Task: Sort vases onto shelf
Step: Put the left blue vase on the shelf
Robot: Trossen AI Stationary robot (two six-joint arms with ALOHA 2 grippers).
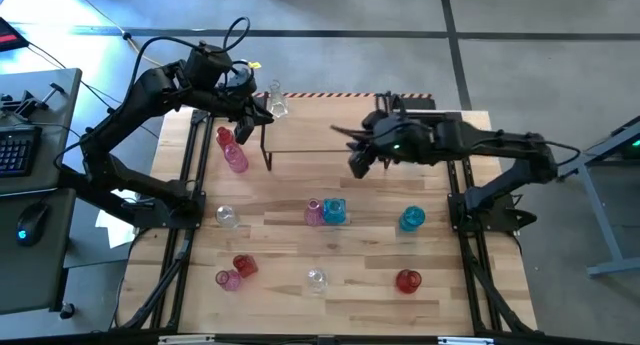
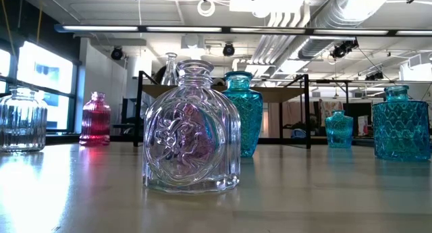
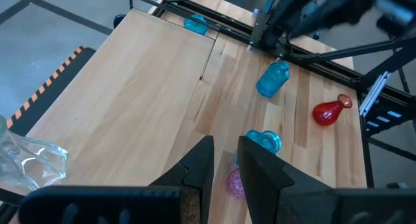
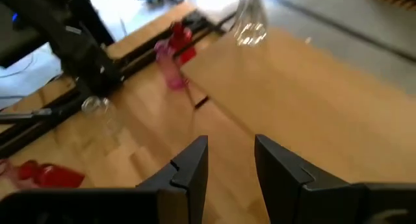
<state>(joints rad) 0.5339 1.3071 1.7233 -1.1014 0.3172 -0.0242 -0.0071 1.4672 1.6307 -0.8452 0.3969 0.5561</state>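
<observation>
The shelf [image 1: 330, 135], a light-wood board on black legs, stands at the table's far middle. A clear vase [image 1: 277, 103] stands on its far left corner, also in the left wrist view [image 3: 29, 158] and the right wrist view [image 4: 249, 26]. A blue vase [image 3: 195, 24] shows at the shelf's right end. Red [image 1: 225, 137] and pink [image 1: 236, 158] vases stand left of the shelf. My left gripper [image 1: 256, 116] hovers open over the shelf's left end, beside the clear vase. My right gripper [image 1: 356, 155] hovers open and empty over the shelf's middle.
On the tabletop nearer the front are a clear vase [image 1: 227, 217], a pink [image 1: 314, 212] and blue [image 1: 334, 211] pair, a blue one [image 1: 412, 218], a red [image 1: 244, 265] and pink [image 1: 228, 280] pair, a clear one [image 1: 317, 278] and a red one [image 1: 407, 281]. Black arm frames line both table sides.
</observation>
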